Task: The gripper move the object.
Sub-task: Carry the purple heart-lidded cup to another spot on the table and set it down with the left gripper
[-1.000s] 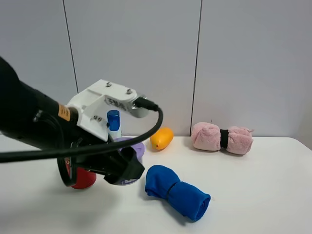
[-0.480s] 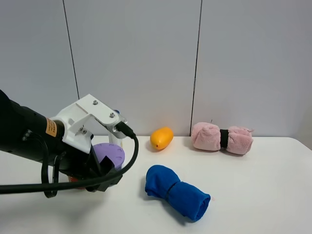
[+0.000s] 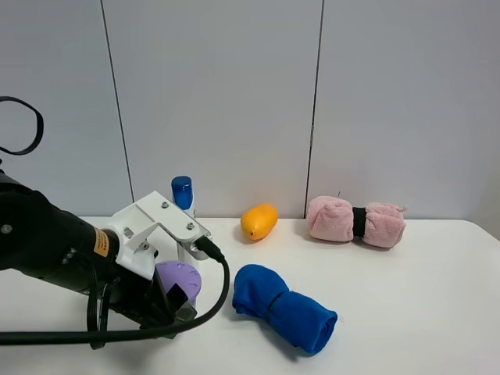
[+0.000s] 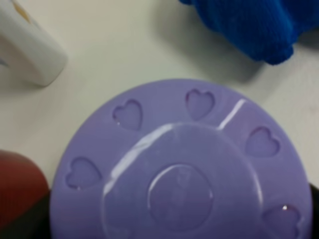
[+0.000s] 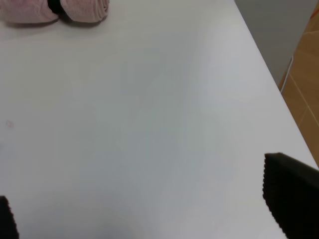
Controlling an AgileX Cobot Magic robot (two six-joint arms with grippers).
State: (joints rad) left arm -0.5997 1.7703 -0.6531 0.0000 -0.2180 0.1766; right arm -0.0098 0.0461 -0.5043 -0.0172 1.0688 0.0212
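The lavender-purple round container [image 3: 180, 278], with heart-shaped slots in its domed lid [image 4: 182, 179], sits between the black fingers of my left gripper [image 3: 176, 294] at the table's front left. The gripper is shut on it and holds it low, at or just above the tabletop. In the left wrist view the lid fills the frame, and a dark finger [image 4: 22, 226] shows at the edge. My right gripper [image 5: 149, 209] is open and empty over bare white table near the right edge. It is out of the exterior high view.
A rolled blue cloth [image 3: 283, 307] lies just right of the container. A white bottle with a blue cap [image 3: 182, 193] stands behind it. A red can [image 4: 15, 184] is close beside it. An orange object [image 3: 259, 221] and a pink rolled towel [image 3: 355, 221] lie at the back.
My left gripper has moved left, toward the front and downward with the purple container in it. The red can is now hidden behind the arm in the exterior high view.
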